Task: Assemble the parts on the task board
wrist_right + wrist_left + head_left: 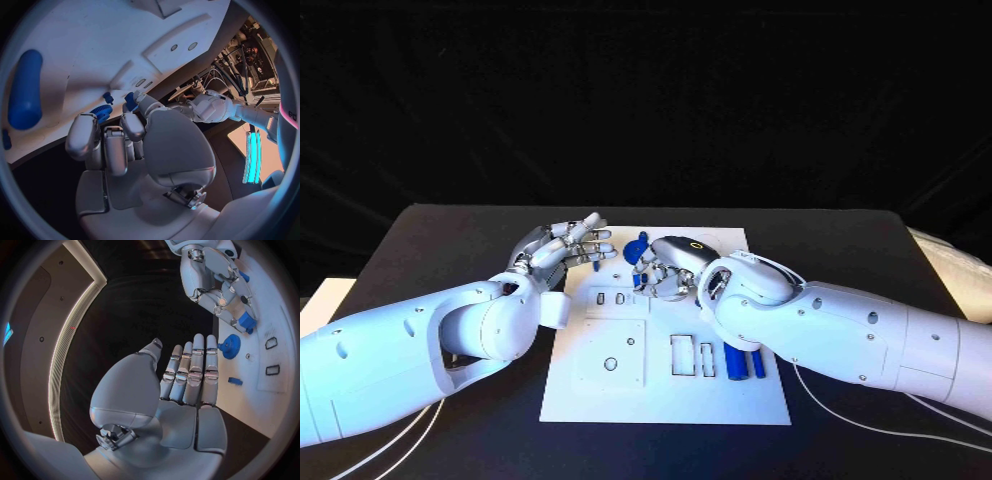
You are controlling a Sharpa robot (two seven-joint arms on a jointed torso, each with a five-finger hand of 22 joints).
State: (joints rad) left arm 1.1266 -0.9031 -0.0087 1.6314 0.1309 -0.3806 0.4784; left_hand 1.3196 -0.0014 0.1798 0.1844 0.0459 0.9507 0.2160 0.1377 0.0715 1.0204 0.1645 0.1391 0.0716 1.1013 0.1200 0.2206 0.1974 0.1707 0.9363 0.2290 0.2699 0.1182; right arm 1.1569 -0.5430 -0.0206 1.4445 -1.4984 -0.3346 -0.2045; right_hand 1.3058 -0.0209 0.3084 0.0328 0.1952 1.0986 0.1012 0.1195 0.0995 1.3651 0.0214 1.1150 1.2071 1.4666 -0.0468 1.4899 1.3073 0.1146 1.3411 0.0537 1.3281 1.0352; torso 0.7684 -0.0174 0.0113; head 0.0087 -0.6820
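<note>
The white task board [664, 398] lies in the middle of the black table. My right hand [672, 266] hovers over its far part with fingers curled, pinching a small blue part [130, 100] between thumb and finger; the same part [247, 320] shows in the left wrist view. Just beside it a blue gear [635, 250] sits on the board [230, 346]. My left hand [567, 245] hovers at the board's far left edge, fingers straight and holding nothing. A small blue block [235, 381] lies on the board near its fingertips.
Two blue cylinders [744, 362] lie on the board's right side, under my right forearm. Rectangular slots [682, 354] and a panel with an oval hole [610, 364] take up the board's near half. White cables [877, 425] trail across the table at the near right.
</note>
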